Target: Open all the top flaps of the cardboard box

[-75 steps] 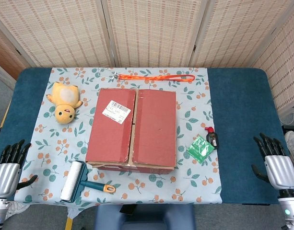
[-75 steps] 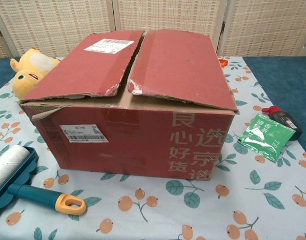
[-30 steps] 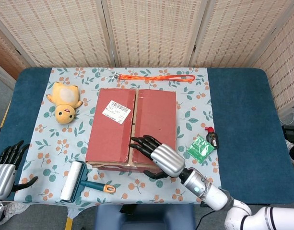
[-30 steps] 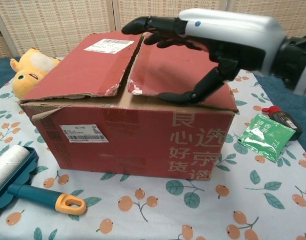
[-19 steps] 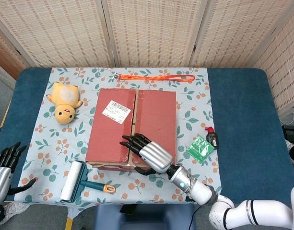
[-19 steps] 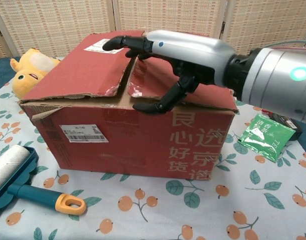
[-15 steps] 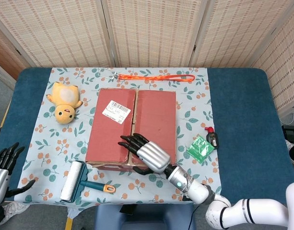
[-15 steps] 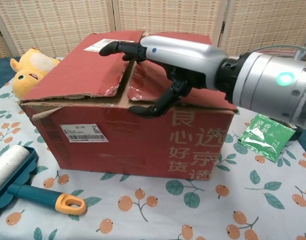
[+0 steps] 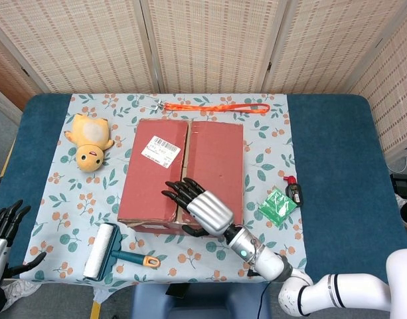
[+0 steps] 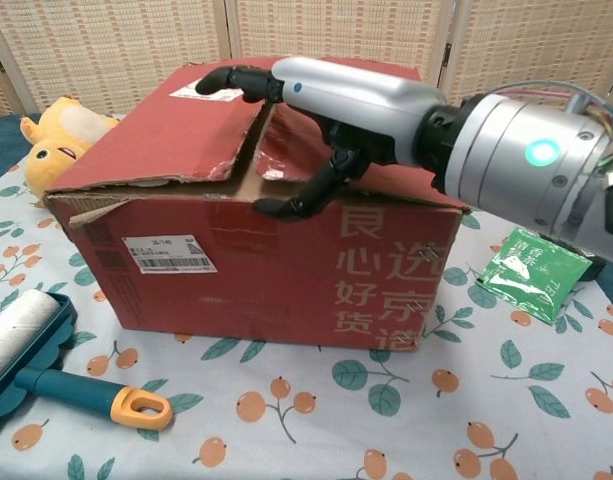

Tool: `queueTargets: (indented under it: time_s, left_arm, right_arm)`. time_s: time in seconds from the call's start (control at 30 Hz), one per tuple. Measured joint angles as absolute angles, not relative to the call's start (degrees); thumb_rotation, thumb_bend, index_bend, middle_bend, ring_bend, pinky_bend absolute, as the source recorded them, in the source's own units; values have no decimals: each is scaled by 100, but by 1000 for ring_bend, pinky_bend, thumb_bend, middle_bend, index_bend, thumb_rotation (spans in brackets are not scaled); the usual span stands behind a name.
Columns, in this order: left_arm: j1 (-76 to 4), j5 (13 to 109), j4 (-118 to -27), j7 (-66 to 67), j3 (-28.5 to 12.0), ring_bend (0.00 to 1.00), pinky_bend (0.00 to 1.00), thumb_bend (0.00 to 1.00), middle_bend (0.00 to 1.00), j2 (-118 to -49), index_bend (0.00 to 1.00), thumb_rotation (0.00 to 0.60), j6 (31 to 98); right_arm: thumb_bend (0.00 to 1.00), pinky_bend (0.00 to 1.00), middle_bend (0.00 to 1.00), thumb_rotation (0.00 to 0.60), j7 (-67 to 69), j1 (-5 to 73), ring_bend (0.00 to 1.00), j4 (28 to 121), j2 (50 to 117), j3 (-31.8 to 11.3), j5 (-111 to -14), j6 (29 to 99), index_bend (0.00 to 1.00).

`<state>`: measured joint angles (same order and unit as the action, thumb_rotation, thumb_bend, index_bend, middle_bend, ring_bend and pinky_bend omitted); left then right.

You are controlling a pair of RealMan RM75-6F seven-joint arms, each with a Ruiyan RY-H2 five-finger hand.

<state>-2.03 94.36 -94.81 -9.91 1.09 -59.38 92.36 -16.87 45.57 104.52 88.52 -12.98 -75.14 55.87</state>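
The box (image 9: pixel 183 174) is red-brown cardboard and sits at the middle of the surface (image 9: pixel 336 166), on a leaf-and-berry patterned cloth (image 9: pixel 269 143). Its two long top flaps lie down and meet along a centre seam; the near edges at the seam are torn and frayed, and the left flap (image 10: pixel 156 135) rides slightly above the right flap (image 10: pixel 381 170) at the near end. A white barcode label (image 9: pixel 161 151) is stuck on the left flap, a second label (image 10: pixel 170 254) on the front wall, beside pale printed characters. The right hand (image 9: pixel 200 207) is over the near end of the seam, its fingers (image 10: pixel 231 80) spread and stretched across onto the left flap, its thumb (image 10: pixel 296 198) hooked down at the front edge of the box; it holds nothing. The left hand (image 9: pixel 0 232) is low at the left edge of the head view, well apart from the box, fingers apart and holding nothing. Around the box: a yellow plush toy (image 9: pixel 89 141) to the left, an orange lanyard (image 9: pixel 213 107) behind, a lint roller (image 9: pixel 110 251) at the near left, and a green packet (image 9: pixel 277 206) with a small dark bottle (image 9: pixel 293 191) to the right. None touches the box.
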Motion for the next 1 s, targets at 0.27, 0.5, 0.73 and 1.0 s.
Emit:
queueTargets:
  time_s: [0.27,0.5,0.73,1.0]
  left_arm:
    - [-194,9465,-9485,-1027,106,0,0,224,0,-5932,0,600,9256]
    - [-188,9449,-9472,-1084,95,0,0,224,0,-5920,0,600,9259]
    - [-178,9472,-9438,-1136,95,0,0,224,0,-5895,0,600,9282]
    - [-199,9642,-9456,-1025,137,0,0,224,0,-5899,0,600,9282]
  right_arm:
    - [414,0,0,600,-1668,4575,0,10454,8788,-1303,-7493,5664,0]
    - [413,0,0,600,-1701,4627,0,10341,8818,-1332,-7499,5722,0]
    - [414,0,0,600,-1793,4503,0,10338,8762,-1320,-7720,6149,0]
    - [414,0,0,600,-2001,3738,0,11064,8079,-1091,-8223,7314,0]
